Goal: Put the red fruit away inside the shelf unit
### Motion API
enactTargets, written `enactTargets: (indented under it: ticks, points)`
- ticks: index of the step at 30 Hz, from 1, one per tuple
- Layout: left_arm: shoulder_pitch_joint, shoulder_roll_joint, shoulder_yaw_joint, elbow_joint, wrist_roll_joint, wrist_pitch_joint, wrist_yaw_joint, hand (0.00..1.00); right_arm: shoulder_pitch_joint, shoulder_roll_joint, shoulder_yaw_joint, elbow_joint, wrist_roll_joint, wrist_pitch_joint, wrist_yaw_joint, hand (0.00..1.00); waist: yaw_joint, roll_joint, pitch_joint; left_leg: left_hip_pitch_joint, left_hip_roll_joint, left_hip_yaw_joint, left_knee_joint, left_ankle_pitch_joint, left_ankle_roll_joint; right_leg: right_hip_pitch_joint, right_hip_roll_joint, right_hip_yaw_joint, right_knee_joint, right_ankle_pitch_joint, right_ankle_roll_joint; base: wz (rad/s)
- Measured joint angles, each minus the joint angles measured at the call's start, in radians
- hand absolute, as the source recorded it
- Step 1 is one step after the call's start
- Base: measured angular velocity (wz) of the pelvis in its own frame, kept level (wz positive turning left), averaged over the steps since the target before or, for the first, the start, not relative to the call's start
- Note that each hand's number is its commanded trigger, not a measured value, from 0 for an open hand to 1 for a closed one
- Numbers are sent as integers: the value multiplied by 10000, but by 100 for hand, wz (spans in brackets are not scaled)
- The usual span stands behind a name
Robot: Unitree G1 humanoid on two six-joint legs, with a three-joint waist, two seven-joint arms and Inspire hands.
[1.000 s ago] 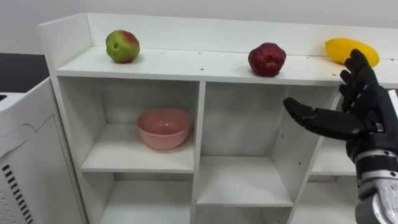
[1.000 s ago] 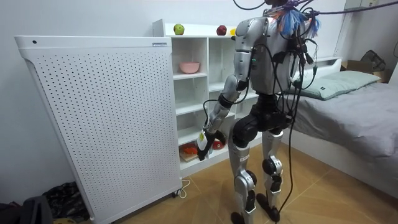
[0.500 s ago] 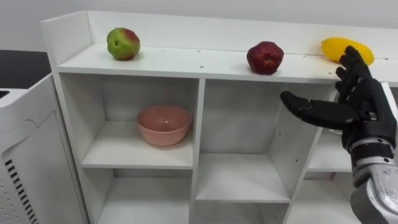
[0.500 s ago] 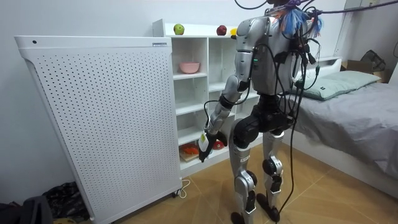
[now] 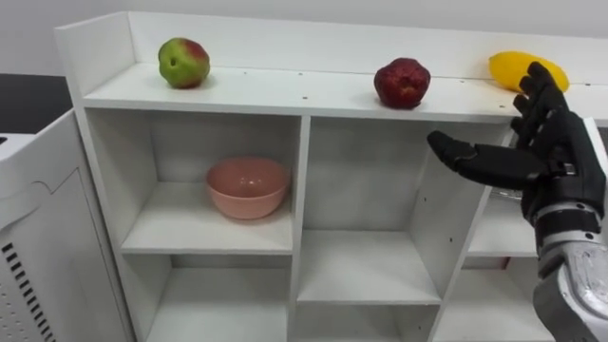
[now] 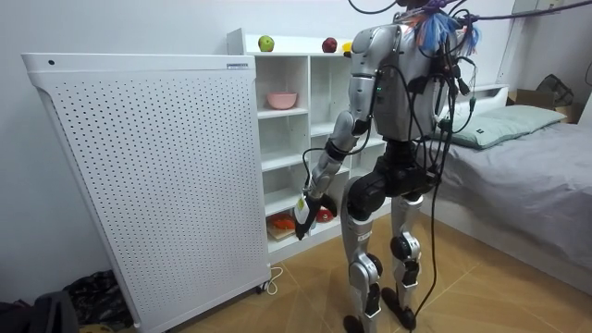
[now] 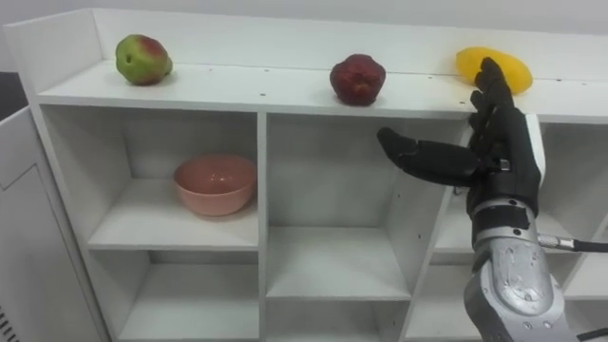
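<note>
Three fruits lie on the top board of a white closet [image 5: 285, 93]: a green-and-red apple [image 5: 183, 62] at the left, a dark red fruit [image 5: 401, 83] in the middle and a yellow fruit [image 5: 513, 66] at the right. My right hand [image 5: 556, 157] is raised in front of the closet's right side, open, thumb stretched to the left, fingertips just in front of the yellow fruit and holding nothing. In the room view my left hand [image 6: 301, 218] hangs low beside the closet's lower shelves.
A pink bowl [image 5: 248, 187] sits in the upper left compartment. The middle compartments hold nothing. Red and orange things [image 6: 280, 223] lie on a low shelf. A tall white perforated panel [image 6: 148, 176] stands left of the closet and a bed [image 6: 527, 157] to the right.
The eye view has shifted slightly. My right hand stays raised and open, edging a little higher toward the top board. The fruits have not moved.
</note>
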Motion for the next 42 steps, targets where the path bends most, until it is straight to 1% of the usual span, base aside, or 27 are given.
enactTargets:
  ticks: [5, 8, 11, 13, 14, 15, 17, 20, 27, 29, 32, 34, 36, 42]
  points:
    - [1, 0, -1, 1, -3, 7, 0, 0, -19, 0, 0, -3, -1, -1, 10, 0, 11, 61, -26, 54, 5, 18, 1, 1, 1, 0, -2, 3, 5, 0, 0, 0]
    - [8, 0, -1, -1, 6, 7, 0, 0, -50, -1, 2, -116, -1, -1, 11, 0, 18, 135, -60, 47, 26, 19, -12, 1, 1, -1, -3, -33, 5, 0, 0, 0]
    - [16, 3, -5, -34, -61, 9, -3, 0, -436, -35, 0, -507, 18, -28, 5, 0, 22, 212, -68, 61, 24, 18, -25, 2, -1, 4, -1, -125, 4, 0, 0, 1]
    - [14, 9, -29, -101, -99, 8, -7, 0, -882, -38, 18, -944, 61, -189, -1, 0, 39, 211, -67, 77, 21, -14, -31, 5, -7, 40, 6, -305, 2, 0, 0, 7]
    - [14, 8, -34, -105, -103, 8, -12, 0, -996, -38, 30, -999, 66, -298, -2, 0, 39, 208, -68, 81, 22, -30, -31, 5, -8, 52, 5, -320, 0, 0, 0, 9]
    - [15, 8, -46, -106, -105, 8, -16, 0, -1181, -47, 60, -1055, 81, -491, 0, 0, 38, 197, -65, 100, 20, -67, -30, 6, -8, 96, 4, -339, -24, 0, 0, 10]
    - [22, 11, -107, -113, -148, 8, 3, 0, -1220, -75, 149, -1263, 62, -596, -27, 0, 51, 168, -66, 172, 22, -129, -61, 5, -8, 229, -5, -356, -163, 0, 0, 8]
    - [58, 13, -241, -178, -149, 8, 15, 0, -1219, -76, 434, -1359, -21, -681, 28, 0, 63, 148, -53, 214, 26, -136, -76, 5, -7, 279, -26, -371, -175, -1, 2, 0]
    - [55, 13, -240, -206, -137, 5, 20, 0, -1219, -124, 484, -1352, 63, -695, 236, 0, 55, 144, -40, 213, 28, -166, -117, 3, -7, 314, -16, -437, -177, -1, 2, 0]
    - [31, 14, -237, -206, -69, 5, 18, 0, -1220, -178, 489, -1308, -17, -708, 267, 0, 79, 141, -37, 220, 24, -169, -154, 3, -8, 327, -9, -514, -172, -1, 2, 0]
    - [7, 11, -237, -201, -20, 6, 14, 0, -1246, -366, 491, -859, -183, -803, 409, 0, 105, 95, -10, 229, 6, -169, -164, 3, -8, 328, -9, -561, -170, -1, 2, 0]
    - [8, 12, -239, -194, -98, 10, 17, 0, -1398, -447, 485, -138, -181, -781, 498, 0, 105, 31, 37, 221, 9, -170, -163, 3, -8, 317, -16, -546, -173, -1, 2, 0]
    - [8, 11, -241, -196, -105, 16, 18, 0, -1409, -451, 485, 65, -181, -686, 517, 0, 97, 4, 51, 206, 17, -170, -167, 3, -8, 284, -16, -547, -173, -2, 3, 0]
    - [-8, 13, -241, -198, -96, 31, 16, 0, -1845, -454, 505, 433, -160, -683, 590, 0, 147, -9, 43, 106, 1, -175, -155, 5, -8, 145, -10, -560, -177, -2, 3, 0]
